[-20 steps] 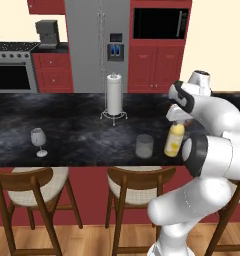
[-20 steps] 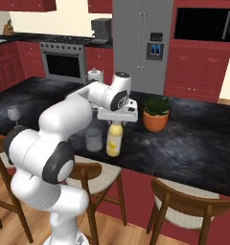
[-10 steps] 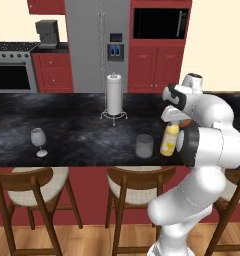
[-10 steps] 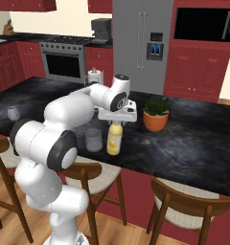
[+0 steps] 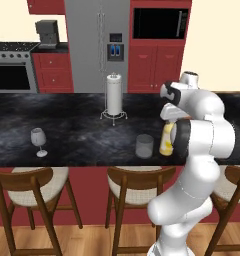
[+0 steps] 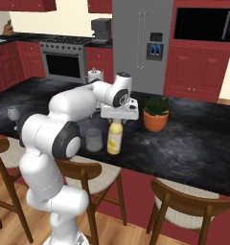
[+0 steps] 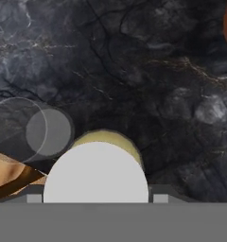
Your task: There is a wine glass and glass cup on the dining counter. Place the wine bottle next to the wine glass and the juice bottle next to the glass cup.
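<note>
the juice bottle (image 6: 114,139) stood upright on the dining counter (image 6: 193,139) at centre frame in the right base view, just right of the glass cup (image 6: 93,140), not touching it. same pair sat right of centre in the left base view, cup left of bottle. compared with a second ago the bottle had shifted a little left, toward the cup, and the cup had not moved. the gripper (image 6: 118,118) was right over the bottle's top, moved a little left along with it, while the arm's elbow had swung in closer over the stools. in the hand view the white cap (image 7: 95,172) sat at bottom centre, with the finger tips barely visible beside it, so i couldn't tell whether the jaws were gripping it or had let go. the wine glass (image 5: 38,141) stood alone at far left of the left base view, well apart from the cup. judgement: juice half looked placed, release and retreat probably next; wine bottle step not yet done.
</note>
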